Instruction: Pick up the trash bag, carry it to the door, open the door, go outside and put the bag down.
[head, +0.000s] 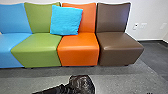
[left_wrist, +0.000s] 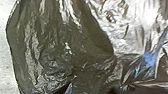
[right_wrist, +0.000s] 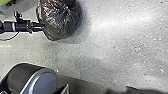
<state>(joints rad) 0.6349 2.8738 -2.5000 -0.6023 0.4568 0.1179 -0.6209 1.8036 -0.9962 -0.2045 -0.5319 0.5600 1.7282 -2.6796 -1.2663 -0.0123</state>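
Observation:
The black trash bag (head: 82, 83) bulges at the bottom of the head view, at the end of my left arm. My left gripper (head: 67, 87) is shut on its gathered part. Crinkled black plastic of the bag (left_wrist: 50, 50) shows large and close in the left wrist view. In the right wrist view the rounded bag (right_wrist: 61, 18) hangs over or rests on the floor, I cannot tell which, with the left gripper (right_wrist: 38, 26) at its side. A small dark piece at the head view's lower right edge may be part of my right arm; its gripper cannot be made out.
A row of seats faces me: blue (head: 13, 47), green (head: 40, 48), orange (head: 78, 48) and brown (head: 117, 48). A turquoise pillow (head: 66, 20) leans on the backrests. Grey floor (head: 30, 80) runs in front; a white wall (head: 147, 12) stands behind.

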